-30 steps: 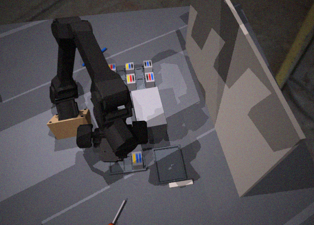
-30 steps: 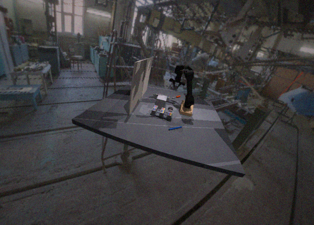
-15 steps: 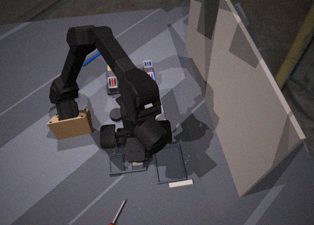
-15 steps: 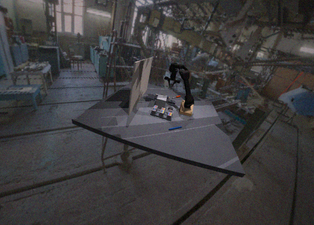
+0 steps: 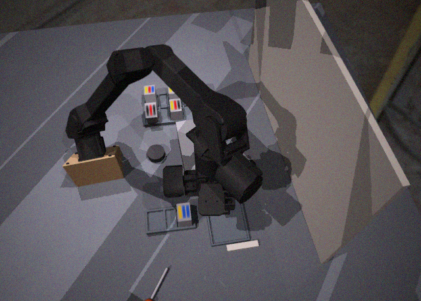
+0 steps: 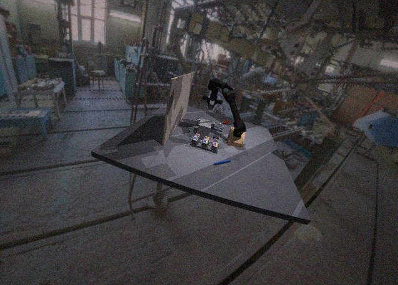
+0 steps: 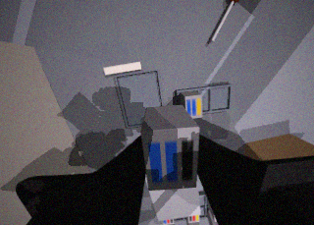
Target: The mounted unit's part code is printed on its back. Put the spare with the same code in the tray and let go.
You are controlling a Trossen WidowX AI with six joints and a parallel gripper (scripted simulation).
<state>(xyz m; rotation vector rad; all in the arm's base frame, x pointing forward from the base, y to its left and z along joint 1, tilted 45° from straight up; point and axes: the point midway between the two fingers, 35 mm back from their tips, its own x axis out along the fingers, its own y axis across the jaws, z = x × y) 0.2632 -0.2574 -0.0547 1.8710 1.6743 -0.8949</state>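
My gripper (image 7: 166,135) (image 6: 211,102) is shut on a grey block (image 7: 171,166) with blue, blue and black stripes, held high above the table. Its fingers grip the block's two sides. The square dark-rimmed tray (image 5: 224,231) (image 7: 139,94) holds nothing in its visible part; the arm hides its rear part in the top view. Beside it, a small rack (image 5: 156,220) (image 7: 219,98) bears a striped block (image 5: 184,212) (image 7: 193,106) with one yellow and two blue stripes. The spares rack (image 5: 166,123) at the back holds several striped blocks. I cannot tell which is the mounted unit; no printed back shows.
A tall panel (image 5: 289,70) (image 6: 178,105) stands on the right. A pale box (image 5: 186,141) (image 7: 177,202) is partly hidden under the arm. A white strip (image 5: 242,245) (image 7: 123,68) lies by the tray. A screwdriver (image 5: 159,282) (image 7: 223,20), dark cylinder (image 5: 155,152) and blue pen (image 6: 222,162) are also there.
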